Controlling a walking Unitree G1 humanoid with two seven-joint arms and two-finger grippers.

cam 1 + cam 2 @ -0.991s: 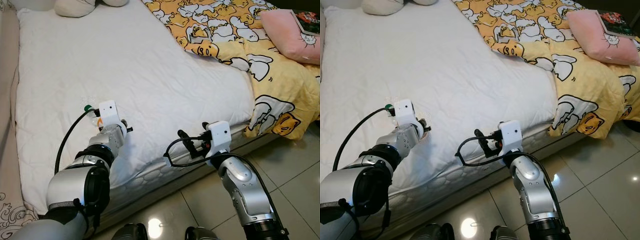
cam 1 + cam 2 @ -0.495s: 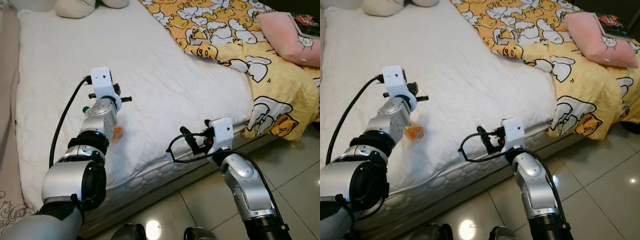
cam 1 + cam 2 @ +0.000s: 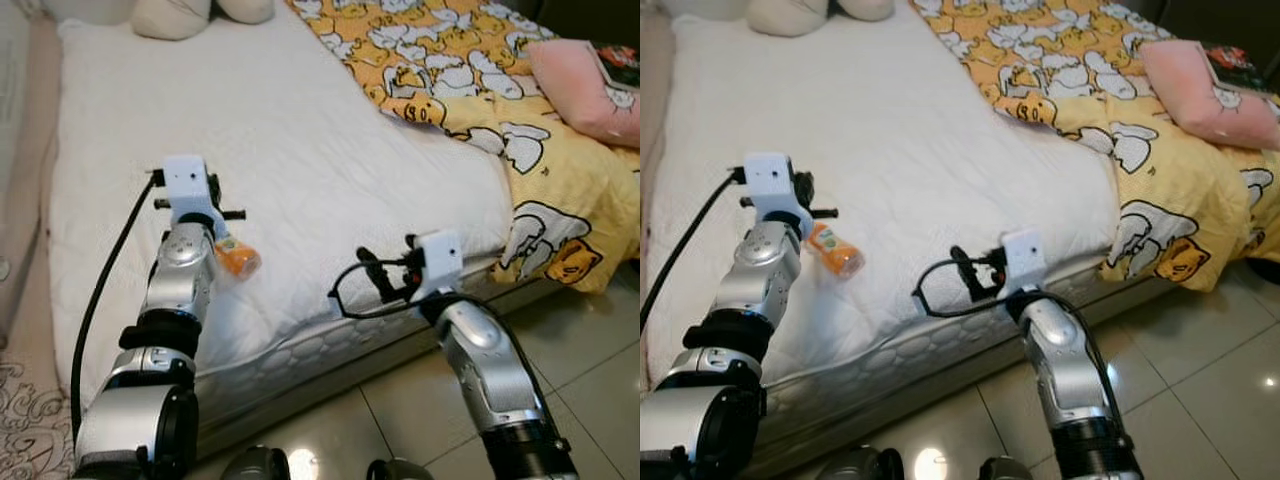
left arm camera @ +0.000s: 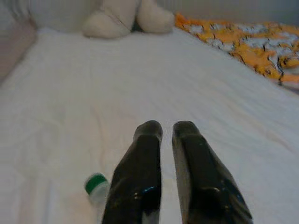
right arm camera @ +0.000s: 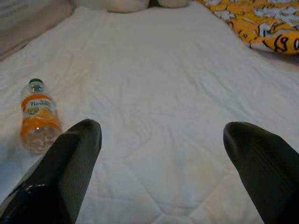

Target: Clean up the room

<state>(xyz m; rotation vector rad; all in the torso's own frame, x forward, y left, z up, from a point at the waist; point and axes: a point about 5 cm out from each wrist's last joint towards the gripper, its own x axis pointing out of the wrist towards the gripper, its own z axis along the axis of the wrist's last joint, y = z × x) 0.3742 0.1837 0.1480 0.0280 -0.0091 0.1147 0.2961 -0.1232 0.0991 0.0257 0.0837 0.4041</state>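
Bed (image 3: 300, 130) with a white mattress cover takes most of the head views, from the upper left down to the lower middle. A yellow blanket (image 3: 480, 90) with a duck pattern lies over the upper right part, and a pink pillow (image 3: 590, 80) rests on it at the right edge. A plush toy (image 3: 170, 15) sits at the top left.

One second ago the left arm was low over the small bottle, with the green cap showing beside the wrist. Now the arm has lifted, and the bottle (image 3: 833, 250), clear with an orange label, lies on its side on the sheet, in the left middle of the right eye view. The left gripper (image 4: 166, 135) has its two fingers almost together, a narrow gap between them, and nothing between them; the green cap is just beside them in the left wrist view. So I judge the grasp failed or slipped, and the bottle is not yet collected.

The right gripper (image 5: 163, 140) is spread wide, empty, low over the near edge of the bed, facing across the bed, with the bottle off to the left.
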